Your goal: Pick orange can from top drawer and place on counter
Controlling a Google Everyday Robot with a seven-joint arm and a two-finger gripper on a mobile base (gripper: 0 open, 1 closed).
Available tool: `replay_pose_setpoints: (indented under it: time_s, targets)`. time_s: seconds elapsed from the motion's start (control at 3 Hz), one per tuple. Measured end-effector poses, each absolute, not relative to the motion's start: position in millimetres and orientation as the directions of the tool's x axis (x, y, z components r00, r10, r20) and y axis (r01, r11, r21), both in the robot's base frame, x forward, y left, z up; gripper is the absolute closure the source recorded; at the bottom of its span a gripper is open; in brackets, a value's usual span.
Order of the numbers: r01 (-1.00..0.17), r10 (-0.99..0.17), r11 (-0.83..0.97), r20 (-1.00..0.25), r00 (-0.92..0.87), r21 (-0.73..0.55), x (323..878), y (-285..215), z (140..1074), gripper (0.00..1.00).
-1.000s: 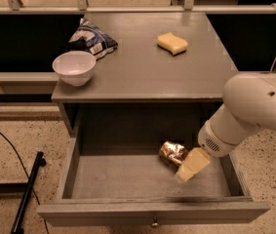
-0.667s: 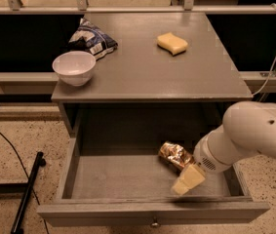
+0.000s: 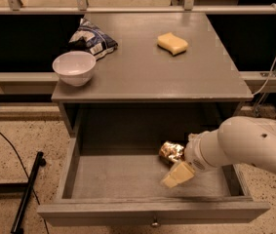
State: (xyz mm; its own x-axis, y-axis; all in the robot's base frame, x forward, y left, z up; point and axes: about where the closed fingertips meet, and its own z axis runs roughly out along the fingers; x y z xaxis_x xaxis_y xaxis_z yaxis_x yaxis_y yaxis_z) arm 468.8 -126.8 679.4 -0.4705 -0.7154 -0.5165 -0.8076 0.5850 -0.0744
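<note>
The orange can (image 3: 170, 151) lies on its side in the open top drawer (image 3: 128, 179), right of the middle, with its right end hidden behind my arm. My gripper (image 3: 176, 173) is down inside the drawer, just in front of the can and close against it. The white arm comes in from the right over the drawer's right wall. The counter (image 3: 147, 67) is the grey cabinet top above the drawer.
On the counter stand a white bowl (image 3: 74, 67) at the front left, a blue-and-white snack bag (image 3: 92, 38) behind it, and a yellow sponge (image 3: 172, 43) at the back right. The drawer's front panel has a knob (image 3: 153, 224). A black stand leg (image 3: 28, 191) lies on the floor at left.
My arm has come further left and lower into the drawer, bringing the gripper closer in front of the can. The can has stayed in place.
</note>
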Motion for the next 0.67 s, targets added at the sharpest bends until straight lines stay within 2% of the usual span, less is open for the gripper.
replay_pose_setpoints:
  time_s: [0.67]
  targets:
    - [-0.810, -0.716, 0.585, -0.445, -0.537, 0.037, 455.0, -144.0, 630.8, 0.00]
